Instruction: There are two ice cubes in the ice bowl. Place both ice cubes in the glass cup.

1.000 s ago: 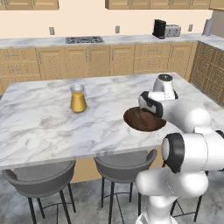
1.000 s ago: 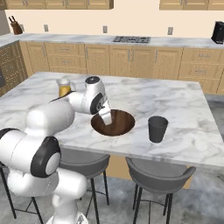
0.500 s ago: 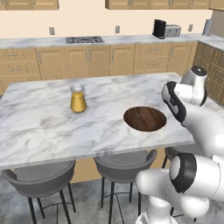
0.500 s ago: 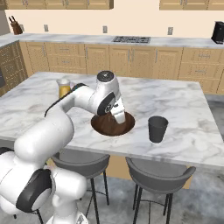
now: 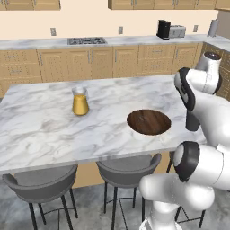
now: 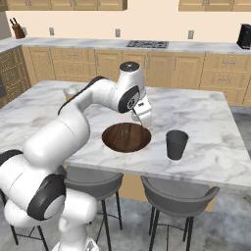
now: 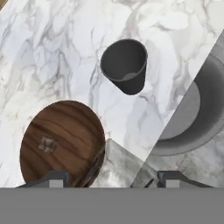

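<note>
The ice bowl [image 7: 65, 131], wide and of brown wood, lies on the marble island, with one clear ice cube [image 7: 48, 144] on its floor. My gripper [image 7: 112, 178] hangs above the bowl's rim on the side facing the glass cup, shut on a second, translucent ice cube [image 7: 122, 162] between its fingers. The glass cup [image 7: 124, 65], a dark grey tumbler, stands upright just beyond. From the right base, the gripper [image 6: 145, 123] is over the right edge of the ice bowl [image 6: 126, 137], left of the glass cup [image 6: 176, 144]. My arm partly hides the glass cup [image 5: 193, 122] beside the ice bowl [image 5: 148, 122].
A clear glass of orange liquid [image 5: 80, 101] stands further left on the island. Three grey stools [image 6: 179, 193] [image 6: 93, 179] sit under the near edge of the island [image 6: 215, 166]. Bare marble surrounds the cup.
The gripper has risen out of the bowl with an ice cube and moved right, from the bowl's left part to its rim nearest the glass cup.
</note>
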Robot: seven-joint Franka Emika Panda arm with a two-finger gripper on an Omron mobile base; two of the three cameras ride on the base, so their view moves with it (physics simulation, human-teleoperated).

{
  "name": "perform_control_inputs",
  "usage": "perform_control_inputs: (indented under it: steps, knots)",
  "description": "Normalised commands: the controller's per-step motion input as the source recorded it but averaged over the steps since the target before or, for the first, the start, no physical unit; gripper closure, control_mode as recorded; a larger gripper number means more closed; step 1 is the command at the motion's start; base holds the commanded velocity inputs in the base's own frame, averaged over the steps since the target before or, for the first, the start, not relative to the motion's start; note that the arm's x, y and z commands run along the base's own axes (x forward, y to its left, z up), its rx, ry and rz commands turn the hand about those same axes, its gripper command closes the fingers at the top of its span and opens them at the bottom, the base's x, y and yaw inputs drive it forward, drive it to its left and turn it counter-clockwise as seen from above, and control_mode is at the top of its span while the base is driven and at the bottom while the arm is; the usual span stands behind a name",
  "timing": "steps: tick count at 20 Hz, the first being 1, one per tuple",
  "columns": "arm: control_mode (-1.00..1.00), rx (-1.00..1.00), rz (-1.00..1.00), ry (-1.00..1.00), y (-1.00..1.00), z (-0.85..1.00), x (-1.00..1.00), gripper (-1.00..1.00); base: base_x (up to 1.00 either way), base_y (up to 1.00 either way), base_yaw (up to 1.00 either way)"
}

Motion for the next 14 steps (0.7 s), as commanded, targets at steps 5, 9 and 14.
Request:
perform_control_inputs:
  steps: [5, 9, 14]
  knots:
    - [-1.00, -0.04, 0.00, 0.00, -0.46, 0.00, 0.00, 1.00, 0.00, 0.00, 0.00]
    - [-1.00, 0.01, 0.00, 0.00, -0.47, 0.00, 0.00, 1.00, 0.00, 0.00, 0.00]
    - [-1.00, 0.00, 0.00, 0.00, -0.52, 0.00, 0.01, 1.00, 0.00, 0.00, 0.00]
